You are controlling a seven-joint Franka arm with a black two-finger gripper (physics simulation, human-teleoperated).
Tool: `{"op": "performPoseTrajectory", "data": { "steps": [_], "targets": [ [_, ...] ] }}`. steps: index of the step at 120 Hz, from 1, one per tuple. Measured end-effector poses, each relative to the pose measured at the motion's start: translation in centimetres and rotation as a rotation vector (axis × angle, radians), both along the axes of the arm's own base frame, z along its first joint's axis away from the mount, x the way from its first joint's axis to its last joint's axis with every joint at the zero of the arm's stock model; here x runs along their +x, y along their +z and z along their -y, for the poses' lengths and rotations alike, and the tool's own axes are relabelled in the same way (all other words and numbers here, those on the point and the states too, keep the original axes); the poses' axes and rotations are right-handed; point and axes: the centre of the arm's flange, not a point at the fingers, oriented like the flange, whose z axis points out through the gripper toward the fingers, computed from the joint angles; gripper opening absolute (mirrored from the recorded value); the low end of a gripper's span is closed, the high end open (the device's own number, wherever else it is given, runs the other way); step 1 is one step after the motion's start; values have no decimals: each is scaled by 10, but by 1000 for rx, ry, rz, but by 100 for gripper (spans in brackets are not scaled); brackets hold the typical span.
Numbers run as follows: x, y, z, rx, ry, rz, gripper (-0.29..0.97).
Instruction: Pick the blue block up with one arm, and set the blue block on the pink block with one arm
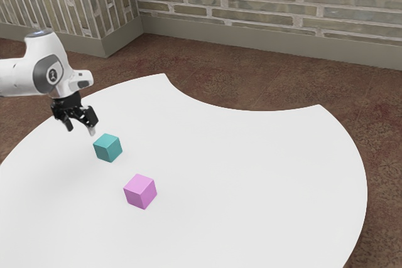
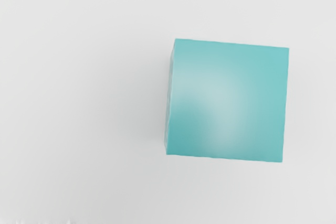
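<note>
White table [image 1: 251, 155]: gripper [image 1: 80, 129] spread (empty) hovering by blue block [image 1: 107, 147], pink block [image 1: 139, 191] nr.

One blue block [image 1: 107, 147], one pink block [image 1: 139, 191]. One white table [image 1: 264, 167]. One arm [image 1: 38, 70] with one black two-finger gripper [image 1: 80, 128].

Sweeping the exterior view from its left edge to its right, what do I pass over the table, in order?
gripper → blue block → pink block
</note>
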Motion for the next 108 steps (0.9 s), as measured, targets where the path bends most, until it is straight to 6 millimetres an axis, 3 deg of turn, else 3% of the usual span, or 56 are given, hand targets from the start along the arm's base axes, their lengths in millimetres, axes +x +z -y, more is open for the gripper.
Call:
{"op": "performPoseTrajectory", "data": {
  "steps": [13, 26, 52, 108],
  "targets": [
    [20, -4, -2, -32, 28, -15, 68],
    [34, -15, 14, -50, 5, -51, 68],
    [29, -22, 11, -51, -12, -139, 68],
    [60, -44, 23, -14, -136, -212, 68]
  ]
}}
